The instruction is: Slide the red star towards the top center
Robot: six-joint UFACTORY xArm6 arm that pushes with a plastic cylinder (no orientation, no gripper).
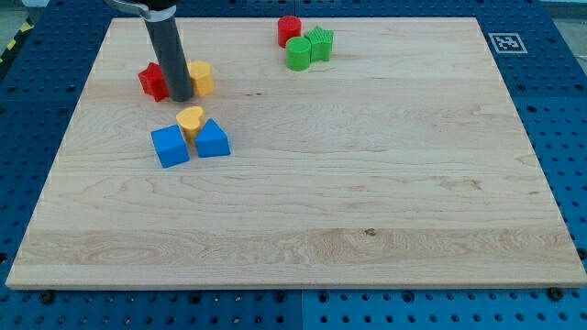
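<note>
My tip point(181, 97) holds nothing; it sits between the red star point(151, 81) and the yellow block point(201, 77). I should go round to the star's left and push right.

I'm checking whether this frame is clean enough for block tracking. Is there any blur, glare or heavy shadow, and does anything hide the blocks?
Camera view: sharp and evenly lit, no glare on the wooden board; shadows are soft and short. My tip sits between the red star and the yellow block, and the rod covers part of both. The board's edges look slightly tapered by perspective.
</note>
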